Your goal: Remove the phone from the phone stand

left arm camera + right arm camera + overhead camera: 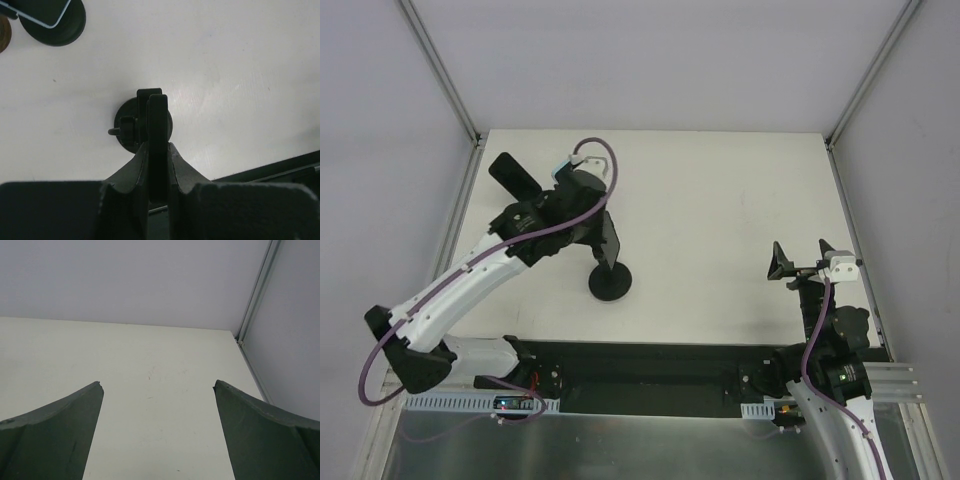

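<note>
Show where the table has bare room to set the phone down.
Free: the broad table centre between the phone stand and the open right gripper, and the strip along the back wall. Crowded: far left, where the left gripper clamps the phone near a dark object.

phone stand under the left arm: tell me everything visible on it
The phone stand is all black and matte, plastic by the look. Its round disc base sits flat on the white table, a little left of centre. In the left wrist view a small knob juts from its side. Directly above it stands a thin dark slab, seemingly the phone, gripped edge-on by the shut left claw. Whether slab and stand touch is hidden.
</note>
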Controlling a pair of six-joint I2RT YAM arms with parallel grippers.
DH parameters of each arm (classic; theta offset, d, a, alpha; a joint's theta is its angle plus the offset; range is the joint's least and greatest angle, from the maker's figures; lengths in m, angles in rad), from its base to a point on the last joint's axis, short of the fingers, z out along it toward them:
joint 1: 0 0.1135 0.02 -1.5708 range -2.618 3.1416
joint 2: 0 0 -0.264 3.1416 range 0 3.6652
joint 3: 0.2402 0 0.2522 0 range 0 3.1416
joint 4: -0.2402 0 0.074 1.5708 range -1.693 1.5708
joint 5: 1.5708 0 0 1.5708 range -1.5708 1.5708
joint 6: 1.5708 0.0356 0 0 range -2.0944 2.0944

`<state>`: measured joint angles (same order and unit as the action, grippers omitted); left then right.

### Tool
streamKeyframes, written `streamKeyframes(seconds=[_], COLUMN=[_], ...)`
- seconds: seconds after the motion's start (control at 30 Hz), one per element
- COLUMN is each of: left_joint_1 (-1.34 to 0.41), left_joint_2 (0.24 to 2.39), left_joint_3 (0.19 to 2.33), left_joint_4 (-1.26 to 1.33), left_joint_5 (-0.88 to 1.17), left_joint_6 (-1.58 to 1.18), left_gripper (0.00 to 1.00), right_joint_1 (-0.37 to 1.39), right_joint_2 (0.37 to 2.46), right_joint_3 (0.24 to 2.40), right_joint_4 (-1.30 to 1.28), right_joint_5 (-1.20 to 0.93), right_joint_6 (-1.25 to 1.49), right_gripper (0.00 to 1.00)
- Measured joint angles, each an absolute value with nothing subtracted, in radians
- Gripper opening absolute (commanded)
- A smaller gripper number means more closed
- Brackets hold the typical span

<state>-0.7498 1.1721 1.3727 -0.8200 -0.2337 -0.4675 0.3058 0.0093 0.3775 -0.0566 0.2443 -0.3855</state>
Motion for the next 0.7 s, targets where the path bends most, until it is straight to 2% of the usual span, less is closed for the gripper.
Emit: streamKeyframes(seconds=[0.17,0.3,0.37,0.43,0.47,0.53,0.57,0.6,0.67,0.7], left_joint_1=[-0.898,-0.945,-0.954,-0.956,-0.956,-0.956,-0.956,-0.956,-0.956,-0.956], left_joint_2=[1.373,1.477,1.502,1.516,1.519,1.527,1.53,1.532,1.531,1.527], left_joint_3=[1.506,1.571,1.582,1.589,1.592,1.598,1.604,1.613,1.625,1.628], left_joint_4=[-0.811,-0.783,-0.768,-0.764,-0.764,-0.765,-0.76,-0.753,-0.735,-0.727], left_joint_5=[-0.446,-0.566,-0.591,-0.61,-0.612,-0.615,-0.618,-0.619,-0.62,-0.625], left_joint_6=[-0.529,-0.579,-0.594,-0.603,-0.606,-0.608,-0.609,-0.611,-0.609,-0.607], left_gripper=[0.0,0.0,0.04,0.13,0.23,0.29,0.37,0.41,0.59,0.65], right_joint_1=[0.306,0.306,0.306,0.306,0.306,0.306,0.306,0.307,0.307,0.308], right_joint_2=[0.009,0.009,0.013,0.04,0.065,0.144,0.192,0.242,0.334,0.371], right_joint_3=[0.377,0.377,0.384,0.41,0.43,0.488,0.524,0.562,0.631,0.657], right_joint_4=[-0.057,-0.059,-0.07,-0.084,-0.098,-0.124,-0.148,-0.166,-0.207,-0.223], right_joint_5=[0.225,0.193,0.16,0.122,0.098,0.043,0.015,-0.01,-0.057,-0.079], right_joint_6=[-0.385,-0.379,-0.367,-0.35,-0.343,-0.327,-0.318,-0.31,-0.294,-0.29], right_gripper=[0.96,0.96,0.96,0.96,0.96,0.96,0.96,0.96,0.96,0.96])
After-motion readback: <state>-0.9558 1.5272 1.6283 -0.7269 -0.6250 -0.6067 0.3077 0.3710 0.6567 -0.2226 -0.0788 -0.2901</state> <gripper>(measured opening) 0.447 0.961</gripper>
